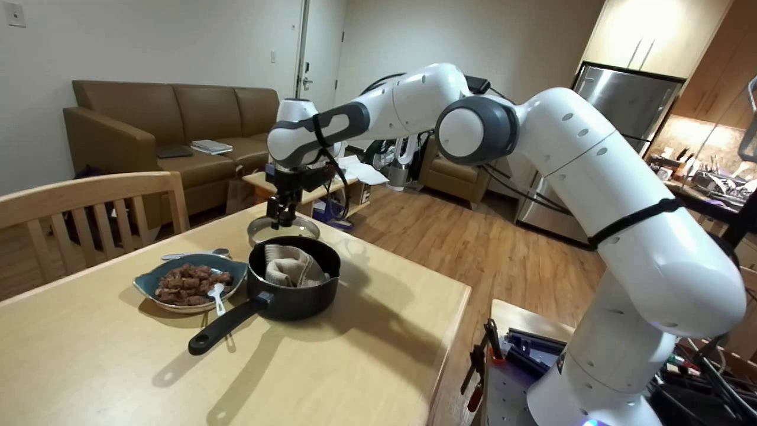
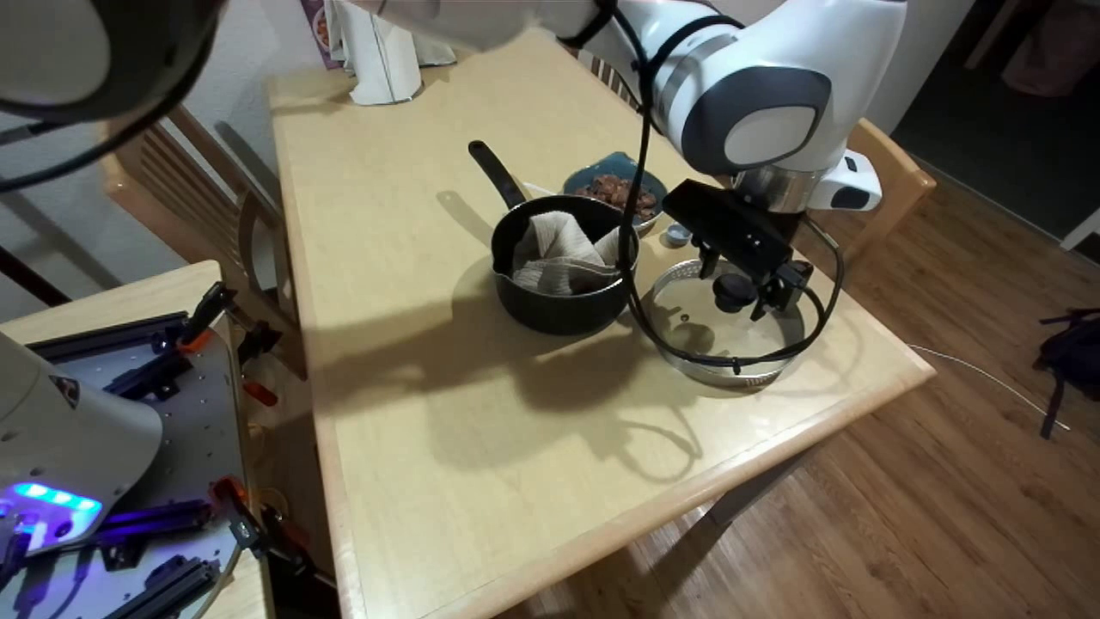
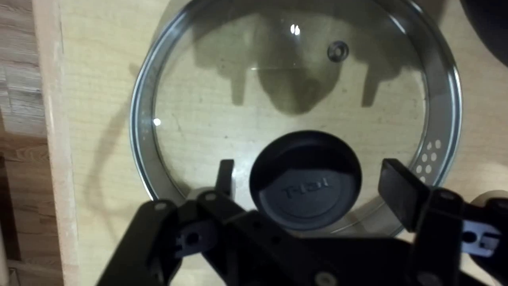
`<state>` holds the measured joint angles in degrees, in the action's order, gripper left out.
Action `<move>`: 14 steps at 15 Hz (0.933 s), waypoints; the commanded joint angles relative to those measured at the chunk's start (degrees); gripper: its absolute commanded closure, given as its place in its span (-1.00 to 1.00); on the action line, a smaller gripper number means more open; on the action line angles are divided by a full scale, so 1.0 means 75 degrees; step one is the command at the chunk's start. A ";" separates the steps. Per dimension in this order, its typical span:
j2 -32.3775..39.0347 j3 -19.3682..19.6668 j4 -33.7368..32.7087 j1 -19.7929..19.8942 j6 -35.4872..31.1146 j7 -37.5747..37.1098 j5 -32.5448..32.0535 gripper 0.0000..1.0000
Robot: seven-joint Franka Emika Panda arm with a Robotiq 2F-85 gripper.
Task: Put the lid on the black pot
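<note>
The lid [image 3: 222,107] is round clear glass with a metal rim and a black knob [image 3: 305,198]. It lies flat on the table with the knob up, beside the pot, and also shows in both exterior views [image 2: 679,297] [image 1: 255,229]. The black pot [image 1: 301,303] stands upright and uncovered, with a beige cloth [image 1: 288,266] in it. It also shows in an exterior view [image 2: 559,311], and a dark edge of it enters the wrist view [image 3: 490,24]. My gripper [image 3: 309,174] is open above the lid, a finger on each side of the knob, with gaps on both sides.
A blue dish [image 1: 145,278] of brown bits with a white spoon [image 1: 217,297] stands beside the pot. A utensil [image 1: 195,254] lies behind it. The arm's black cable [image 2: 632,258] hangs past the pot and lid. The table edge [image 2: 846,421] is near the lid.
</note>
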<state>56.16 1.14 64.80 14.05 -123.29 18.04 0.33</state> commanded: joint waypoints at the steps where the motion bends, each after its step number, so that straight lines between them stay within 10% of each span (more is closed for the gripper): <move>1: 0.0253 0.0012 -0.0273 0.0020 -0.0169 0.0160 -0.0099 -0.24; 5: 0.0274 0.0000 -0.0299 0.0032 -0.0137 0.0147 -0.0075 0.25; 14: -0.0108 -0.0028 -0.0119 0.0024 0.0244 0.0222 -0.0080 0.31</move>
<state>56.67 1.14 63.94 14.06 -123.33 18.04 0.33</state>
